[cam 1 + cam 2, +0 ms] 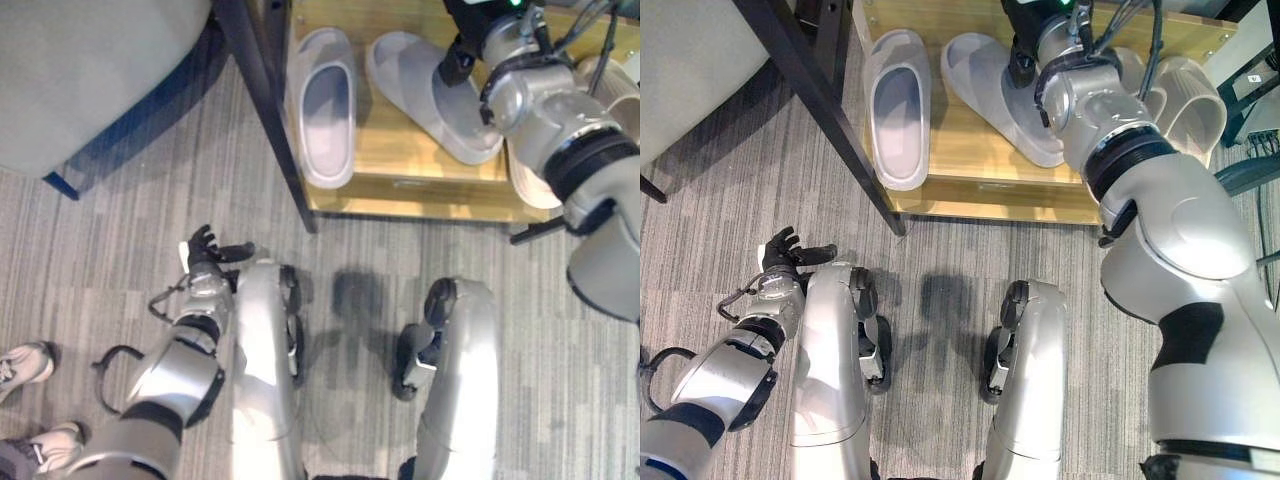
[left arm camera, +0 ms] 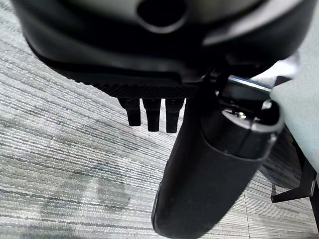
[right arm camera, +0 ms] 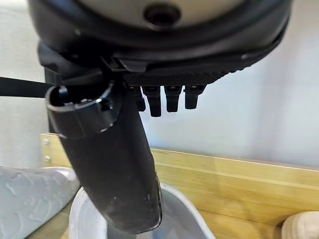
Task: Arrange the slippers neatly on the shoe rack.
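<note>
Two grey slippers lie on the wooden shoe rack [image 1: 400, 190]. The left grey slipper [image 1: 325, 110] lies straight, its opening facing up. The right grey slipper [image 1: 425, 95] lies slanted across the shelf. My right hand [image 1: 1025, 55] is over this slanted slipper [image 3: 184, 214]; the thumb [image 3: 114, 169] reaches down into it while the fingers stay straight. A pair of beige slippers [image 1: 1185, 100] sits further right, partly hidden behind my right arm. My left hand [image 1: 205, 250] hangs low over the carpet, open and holding nothing, and is seen close up [image 2: 214, 169].
A dark post [image 1: 265, 100] of the rack frame runs down its left side. A grey cushioned seat [image 1: 90, 70] fills the upper left. A person's light shoes [image 1: 25, 365] stand at the lower left on the grey carpet.
</note>
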